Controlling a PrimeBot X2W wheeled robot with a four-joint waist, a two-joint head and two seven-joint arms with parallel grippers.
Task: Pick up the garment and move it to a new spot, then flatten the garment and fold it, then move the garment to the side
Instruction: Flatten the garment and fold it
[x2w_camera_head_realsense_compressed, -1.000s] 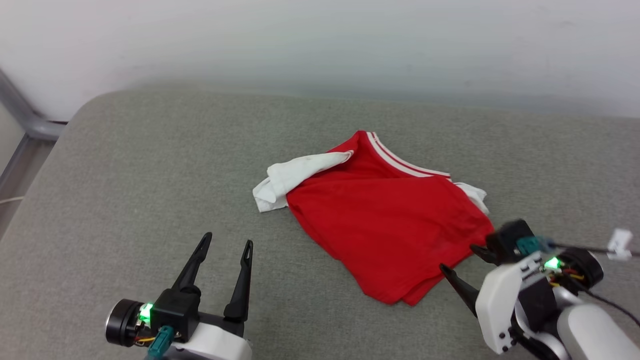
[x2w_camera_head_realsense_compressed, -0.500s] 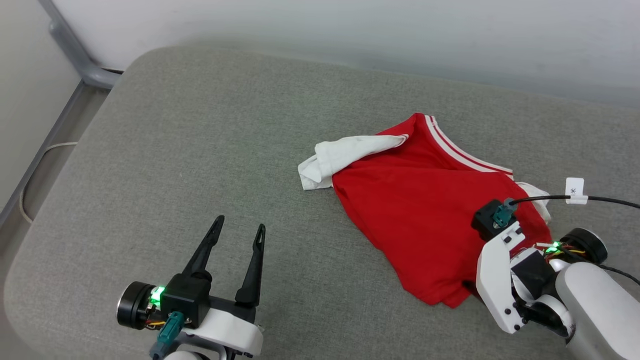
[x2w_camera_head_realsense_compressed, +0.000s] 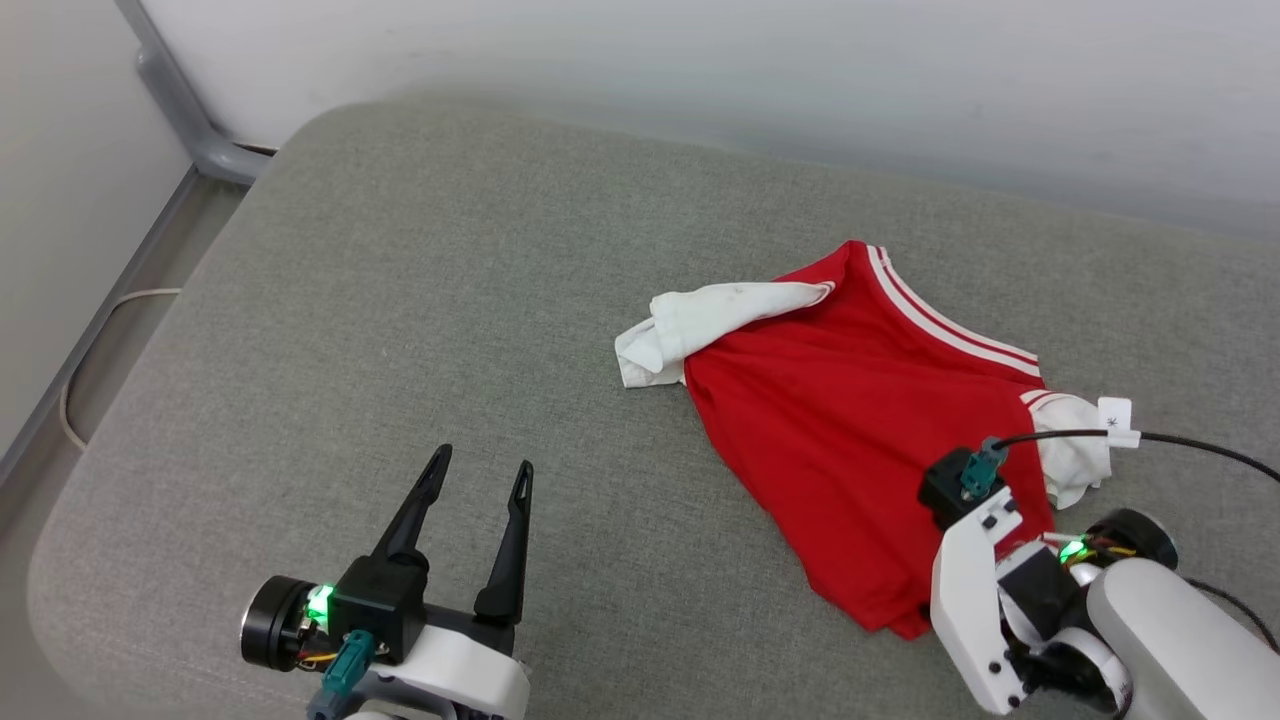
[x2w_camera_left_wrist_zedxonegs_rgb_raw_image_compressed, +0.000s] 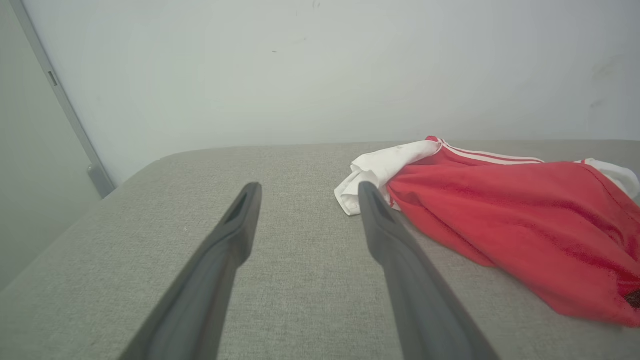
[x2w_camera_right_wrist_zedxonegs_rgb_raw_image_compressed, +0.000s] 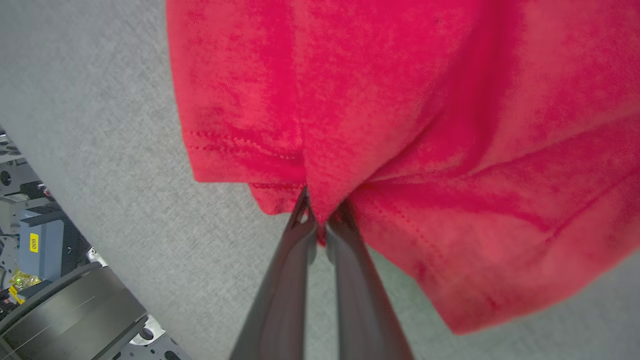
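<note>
Yellow sticker (x2w_camera_right_wrist_zedxonegs_rgb_raw_image_compressed: 33, 243) on blue-grey box (x2w_camera_right_wrist_zedxonegs_rgb_raw_image_compressed: 51, 234), right wrist view, lower left: reads approx. "800", set vertically. White tag (x2w_camera_head_realsense_compressed: 1116, 419) on black cable (x2w_camera_head_realsense_compressed: 1200, 448): small dark mark, illegible.

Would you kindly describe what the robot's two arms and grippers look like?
Both arms have white shells over black wrist housings with green lights and teal connectors. The left gripper and right gripper each carry two long, tapering dark fingers. A black cable with a white tag runs from the right wrist.

Soft matt red cloth garment (x2w_camera_head_realsense_compressed: 850, 420), coarse grey woven table covering
</note>
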